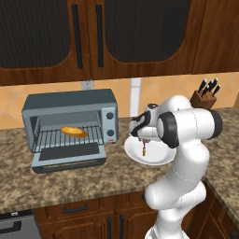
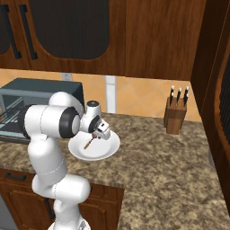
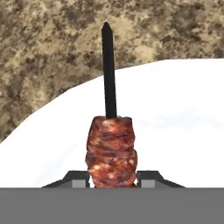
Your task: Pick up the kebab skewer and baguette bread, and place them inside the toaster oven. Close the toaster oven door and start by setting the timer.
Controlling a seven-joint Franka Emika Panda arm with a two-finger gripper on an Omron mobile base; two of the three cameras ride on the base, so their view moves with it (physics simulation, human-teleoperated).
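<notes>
While clamped by its reddish-brown meat chunks in the shut two-finger gripper, thin dark kebab skewer over round white plate, golden-orange baguette on the open blue-grey toaster oven's rack.

No text, label, brand or number can be read anywhere. The toaster oven panel shows two plain knobs, unmarked.

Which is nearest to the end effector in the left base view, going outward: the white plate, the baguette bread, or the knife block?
1. White plate: directly under the end effector, which is shut on the kebab skewer.
2. Knife block: back right, by the wall.
3. Baguette bread: far left, on the rack inside the open toaster oven.
</notes>
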